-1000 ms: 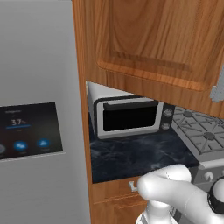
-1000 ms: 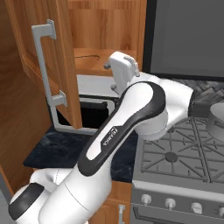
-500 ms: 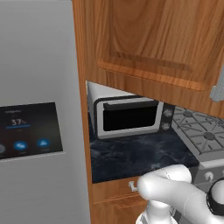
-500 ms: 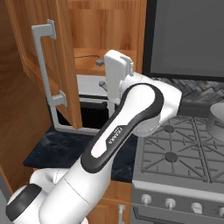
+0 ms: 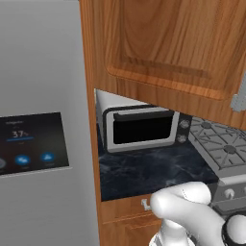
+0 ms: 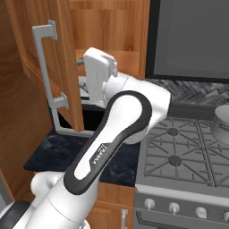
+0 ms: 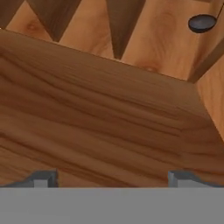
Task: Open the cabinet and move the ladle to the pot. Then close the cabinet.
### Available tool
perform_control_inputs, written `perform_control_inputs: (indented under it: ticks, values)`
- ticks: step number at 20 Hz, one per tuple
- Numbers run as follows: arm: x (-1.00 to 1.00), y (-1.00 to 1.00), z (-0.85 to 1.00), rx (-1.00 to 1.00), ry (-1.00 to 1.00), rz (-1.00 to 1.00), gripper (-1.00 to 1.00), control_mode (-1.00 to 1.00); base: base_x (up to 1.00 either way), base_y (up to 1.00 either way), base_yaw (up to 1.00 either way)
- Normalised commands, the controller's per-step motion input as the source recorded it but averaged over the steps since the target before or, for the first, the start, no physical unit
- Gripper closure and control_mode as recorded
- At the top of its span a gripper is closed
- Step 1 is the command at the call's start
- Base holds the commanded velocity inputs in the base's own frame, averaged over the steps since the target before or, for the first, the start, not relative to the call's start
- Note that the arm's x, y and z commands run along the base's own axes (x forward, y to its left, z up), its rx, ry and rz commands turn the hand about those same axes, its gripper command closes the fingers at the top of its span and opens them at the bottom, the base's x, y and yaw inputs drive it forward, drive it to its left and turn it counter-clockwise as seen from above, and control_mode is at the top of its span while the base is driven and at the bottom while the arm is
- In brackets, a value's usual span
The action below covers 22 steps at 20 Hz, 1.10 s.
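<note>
The cabinet door [image 6: 62, 53] stands swung open, its steel bar handle [image 6: 46, 67] facing the fridge side; from the left base view I see its outer panel [image 5: 168, 48]. My white hand [image 6: 99, 74] reaches into the cabinet opening. In the hand view my gripper [image 7: 113, 179] is open and empty, its fingertips [image 7: 43, 178] facing the inner side of the open door. The ladle's dark bowl [image 7: 202, 22] lies far off at the top right of that view, apart from the fingers. The grey pot [image 6: 222, 123] sits on the stove at the right edge.
A silver toaster oven [image 5: 139, 127] stands on the dark counter [image 5: 144, 173] under the cabinet. The gas stove [image 6: 183, 152] lies to its right, below a dark panel [image 6: 192, 36]. A grey fridge with a display [image 5: 29, 144] fills the left.
My hand has swung left, further into the cabinet opening, with the forearm following. The door, pot and toaster oven have not moved.
</note>
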Motion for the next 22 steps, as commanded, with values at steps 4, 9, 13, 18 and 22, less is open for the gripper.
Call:
perform_control_inputs:
  ticks: [4, 9, 13, 18, 22]
  values:
    - [-0.55, 0.54, 0.2, 0.01, -0.05, 0.09, -1.0, -1.0, 0.0, 0.0, 0.0]
    - [-0.55, 0.64, 0.09, 0.0, -0.01, 0.07, -1.0, -1.0, 0.0, 0.0, 0.0]
    - [-0.7, 0.89, 0.04, 0.0, -0.02, 0.05, -1.0, -1.0, 0.0, 0.0, 0.0]
    - [-0.64, 1.0, 0.0, 0.0, -0.04, 0.02, -1.0, -1.0, 0.0, 0.0, 0.0]
    - [-0.37, 1.0, 0.01, 0.0, -0.04, 0.0, -1.0, -1.0, 0.0, 0.0, 0.0]
